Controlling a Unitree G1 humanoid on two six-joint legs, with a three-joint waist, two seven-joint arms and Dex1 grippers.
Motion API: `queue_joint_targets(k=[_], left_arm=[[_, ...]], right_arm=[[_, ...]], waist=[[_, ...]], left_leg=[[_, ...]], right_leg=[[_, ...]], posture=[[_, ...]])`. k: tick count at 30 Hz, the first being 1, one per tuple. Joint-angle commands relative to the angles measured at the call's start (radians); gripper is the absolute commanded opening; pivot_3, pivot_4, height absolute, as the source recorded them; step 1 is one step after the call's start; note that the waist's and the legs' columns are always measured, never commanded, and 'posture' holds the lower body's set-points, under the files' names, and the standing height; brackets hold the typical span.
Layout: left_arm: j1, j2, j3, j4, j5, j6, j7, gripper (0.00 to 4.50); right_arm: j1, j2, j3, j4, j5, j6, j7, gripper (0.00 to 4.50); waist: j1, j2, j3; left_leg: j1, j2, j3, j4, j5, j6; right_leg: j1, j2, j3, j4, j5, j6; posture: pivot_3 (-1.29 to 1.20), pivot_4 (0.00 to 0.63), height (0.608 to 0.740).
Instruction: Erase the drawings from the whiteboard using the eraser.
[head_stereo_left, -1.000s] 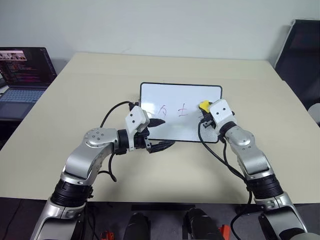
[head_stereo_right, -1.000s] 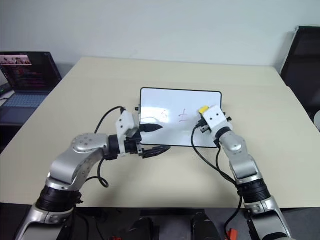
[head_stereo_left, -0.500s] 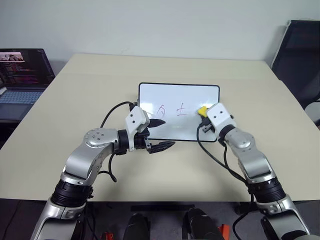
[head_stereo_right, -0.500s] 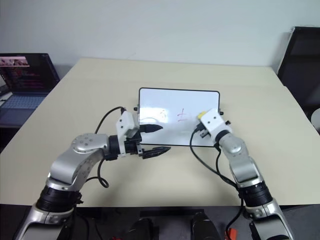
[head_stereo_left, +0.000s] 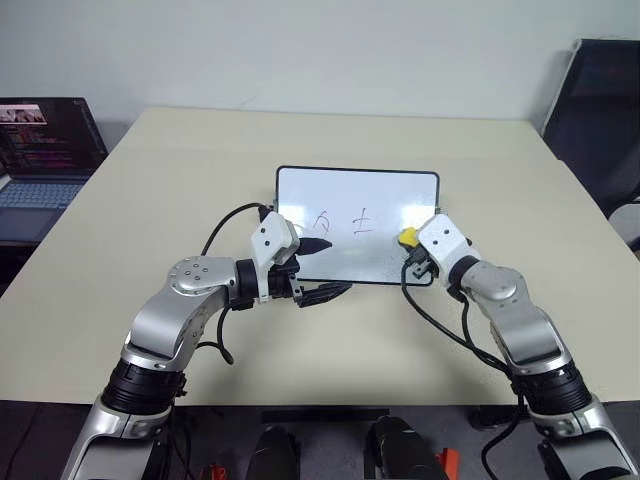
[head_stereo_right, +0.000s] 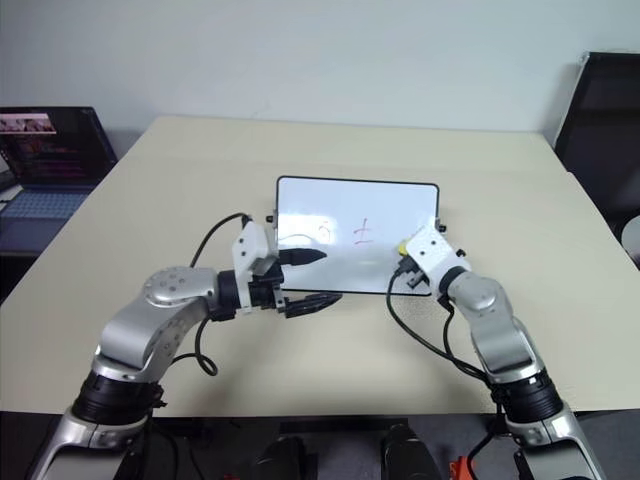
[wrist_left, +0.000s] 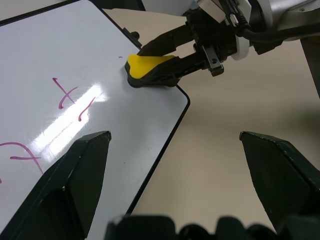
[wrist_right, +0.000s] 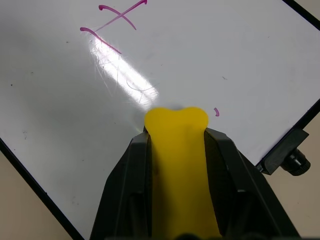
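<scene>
The beige table (head_stereo_left: 180, 180) filled the middle of the head view, a laptop (head_stereo_left: 45, 150) at its left edge. At centre lay the whiteboard (head_stereo_left: 380, 195), flat, its near edge toward the robot. The left gripper (head_stereo_left: 322, 268) hung over the board's lower left corner, one finger above the white surface and one off the near edge, spread wide and holding nothing. The right gripper (head_stereo_left: 412, 243) sat at the board's right side, jaws pinched tight on the eraser (head_stereo_left: 407, 238), its yellow tip pressed on the white face near the lower right corner.

Two of the drawings (head_stereo_left: 343, 220) showed in the board's middle, left of the eraser and apart from it; a tiny fleck (wrist_right: 216, 112) lay just beside the tip.

To my eye the wipe was under way with those two marks left. Doing it well would mean keeping the dark underside flat on the glossy surface, sweeping left across both scribbles with steady pressure, and the left gripper steadying the frame so the board doesn't skate.
</scene>
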Motion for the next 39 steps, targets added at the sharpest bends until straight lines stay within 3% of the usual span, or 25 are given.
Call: queue_joint_targets(k=[1,7,15,30,39], left_arm=[[-0.016,-0.003,0.008,-0.041,-0.013,-0.005,-0.001,4.5],[-0.014,-0.003,0.005,-0.049,-0.021,0.001,-0.002,4.5],[-0.011,0.0,0.009,-0.055,-0.024,0.007,0.004,4.5],[-0.008,0.002,0.014,-0.055,-0.025,0.01,0.003,4.5],[0.106,0.058,0.161,-0.079,-0.084,0.07,0.054,4.5]], right_arm=[[-0.036,0.011,-0.009,0.071,-0.044,-0.009,-0.059,1.12],[-0.122,0.051,-0.033,0.159,-0.075,-0.084,-0.16,1.12],[-0.023,0.014,-0.023,0.085,-0.021,0.055,-0.033,1.12],[0.055,0.012,-0.038,-0.029,0.015,0.143,0.011,1.12],[0.066,0.044,-0.164,-0.215,0.163,0.082,0.052,1.12]], waist=[[-0.001,0.0,0.0],[-0.004,0.0,0.001],[0.001,-0.001,0.001],[-0.001,-0.001,0.001],[0.001,0.001,0.002]], left_leg=[[0.0,0.0,0.0,0.0,0.0,0.0],[0.001,0.0,0.0,0.0,0.0,0.0],[0.001,0.0,0.0,-0.001,0.0,0.0],[0.001,0.0,0.0,-0.001,0.0,0.0],[-0.004,0.0,0.0,-0.007,-0.001,-0.001]], right_leg=[[0.0,0.0,0.0,0.0,0.0,0.0],[-0.001,-0.001,0.001,-0.004,0.0,0.0],[0.001,-0.001,0.0,-0.003,0.0,0.0],[-0.001,-0.001,0.0,-0.007,0.0,0.0],[-0.002,-0.001,0.0,-0.008,0.0,0.0]], posture=[[0.0,0.15,0.74],[0.0,0.15,0.74],[0.0,0.15,0.74],[0.0,0.15,0.74],[0.0,0.15,0.74]])
